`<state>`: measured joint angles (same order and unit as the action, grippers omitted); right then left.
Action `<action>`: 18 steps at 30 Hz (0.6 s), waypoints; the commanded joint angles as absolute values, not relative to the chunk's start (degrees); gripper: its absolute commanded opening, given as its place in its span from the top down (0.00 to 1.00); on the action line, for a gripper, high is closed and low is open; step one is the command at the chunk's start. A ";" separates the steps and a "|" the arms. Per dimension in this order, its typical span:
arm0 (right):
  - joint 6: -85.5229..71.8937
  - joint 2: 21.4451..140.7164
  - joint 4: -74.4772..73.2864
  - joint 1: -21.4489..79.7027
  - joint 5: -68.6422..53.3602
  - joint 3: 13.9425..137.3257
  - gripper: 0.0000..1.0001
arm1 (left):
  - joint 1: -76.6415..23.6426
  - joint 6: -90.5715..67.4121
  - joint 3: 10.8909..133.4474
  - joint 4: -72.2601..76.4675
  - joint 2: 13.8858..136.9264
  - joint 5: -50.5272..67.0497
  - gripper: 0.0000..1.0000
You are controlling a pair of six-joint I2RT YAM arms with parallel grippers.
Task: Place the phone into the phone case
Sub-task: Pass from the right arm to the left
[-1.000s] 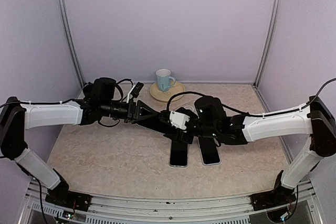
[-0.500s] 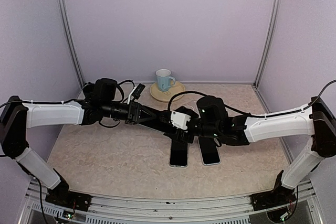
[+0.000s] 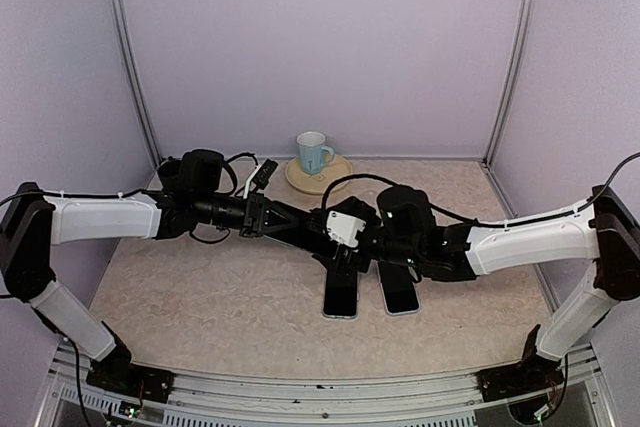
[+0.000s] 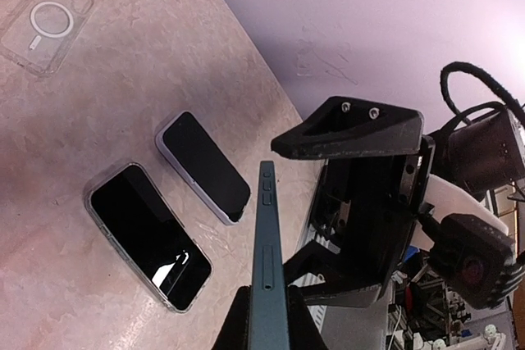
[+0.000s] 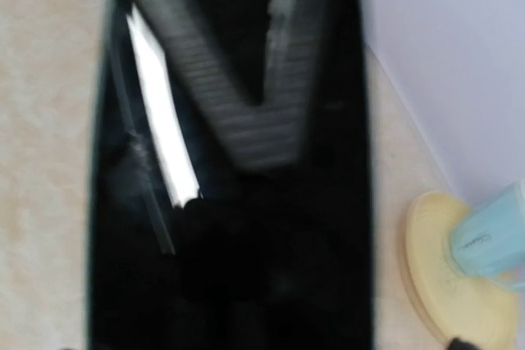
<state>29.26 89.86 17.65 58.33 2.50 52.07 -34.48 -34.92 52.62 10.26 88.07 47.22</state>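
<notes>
A dark teal phone [image 4: 267,260] shows edge-on in the left wrist view, and my left gripper [image 4: 268,323] is shut on its lower end, holding it above the table. My right gripper [image 4: 285,202] stands just beside the phone with its jaws wide apart. In the top view both grippers meet mid-table, the left gripper [image 3: 298,226] and the right gripper [image 3: 340,247]. The phone's black screen [image 5: 238,202] fills the blurred right wrist view. An empty clear phone case [image 4: 45,22] with a ring mark lies flat on the table, near mid-table.
Two other phones lie face-up below the grippers: one in a clear case [image 4: 148,235] [image 3: 341,296] and a lavender one [image 4: 203,167] [image 3: 401,290]. A light blue mug [image 3: 313,152] stands on a cream saucer [image 3: 322,179] by the back wall.
My left gripper has shut on the phone's end. My right gripper's jaws have spread wider and let go of the phone. Both arms stayed nearly in place.
</notes>
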 commanded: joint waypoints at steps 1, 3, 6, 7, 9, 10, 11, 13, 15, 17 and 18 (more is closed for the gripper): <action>28.04 86.74 22.49 57.68 6.06 51.39 0.00 | -34.54 -36.40 51.97 12.70 88.09 46.25 1.00; 26.33 86.02 22.48 56.69 5.45 51.52 0.00 | -34.54 -37.00 51.92 13.23 88.07 45.83 1.00; 22.66 85.06 22.45 54.21 3.92 52.13 0.00 | -34.63 -36.99 51.83 13.77 87.90 44.47 1.00; 21.08 84.92 21.79 53.02 3.16 52.84 0.00 | -34.58 -37.04 51.59 14.21 87.74 43.87 1.00; 17.60 85.33 19.38 50.36 1.77 55.07 0.00 | -34.03 -37.52 50.92 15.71 87.01 42.95 1.00; 16.05 85.81 17.86 49.16 1.20 56.48 0.00 | -33.75 -38.34 50.27 17.11 86.75 43.19 1.00; 14.61 86.38 16.32 47.82 0.62 57.83 0.00 | -33.49 -38.82 49.73 18.40 86.46 43.58 1.00; 11.84 88.46 13.24 45.45 0.16 60.90 0.00 | -33.31 -38.94 49.51 18.86 86.40 43.12 1.00; 9.47 90.52 10.16 43.12 0.09 63.78 0.00 | -33.75 -38.49 49.33 18.83 86.33 42.05 1.00; 7.31 92.69 8.12 40.94 0.11 66.35 0.01 | -33.92 -38.24 49.28 18.72 86.39 41.61 1.00; 6.20 93.84 7.15 39.85 0.09 67.51 0.02 | -33.92 -38.28 49.21 18.84 86.40 41.50 1.00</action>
